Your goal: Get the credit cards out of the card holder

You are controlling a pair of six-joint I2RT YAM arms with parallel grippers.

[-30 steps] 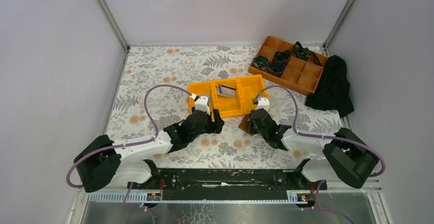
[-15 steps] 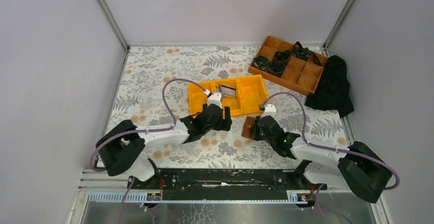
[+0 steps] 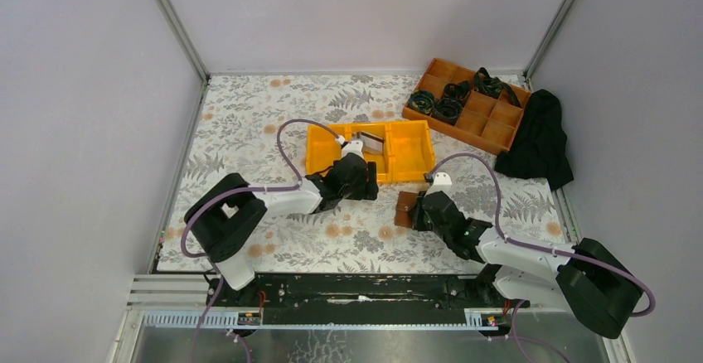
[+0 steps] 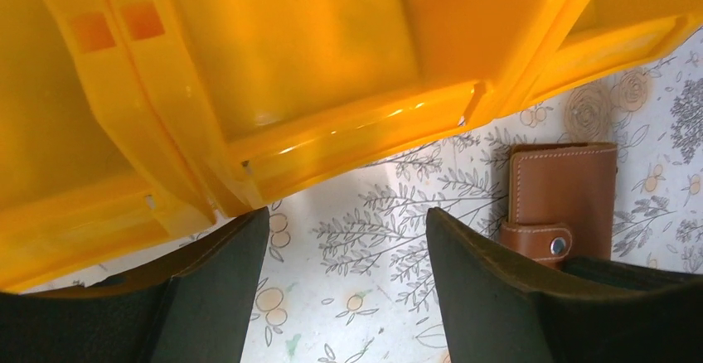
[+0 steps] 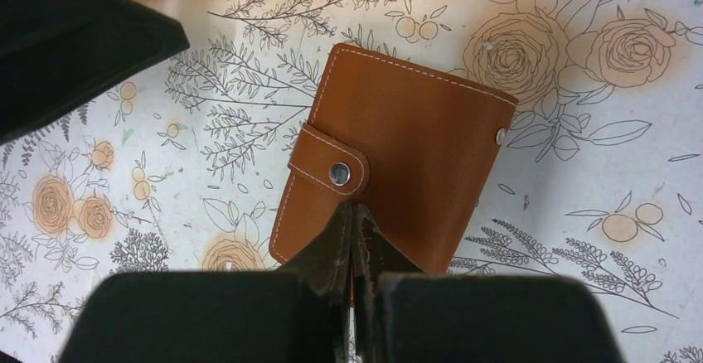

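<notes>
One credit card (image 3: 370, 143) lies in the yellow bin (image 3: 323, 143), upper centre; any others are hidden inside the snapped-shut card holder (image 5: 398, 181). Closed and empty, the right gripper (image 5: 352, 214) touches its strap; the left gripper (image 4: 348, 239) gapes empty. Cards are likely thin, stiff and slick: pinch an exposed edge.

White-and-black arms (image 3: 278, 204), each looped by a purple cable (image 3: 286, 133), ending in matte black fingers (image 4: 489, 292)

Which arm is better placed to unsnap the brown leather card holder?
Right, probably: the shut right gripper is over the closed brown leather card holder, tips near the snap. The left gripper, open, faces the yellow plastic bin, the holder off to its side.
</notes>
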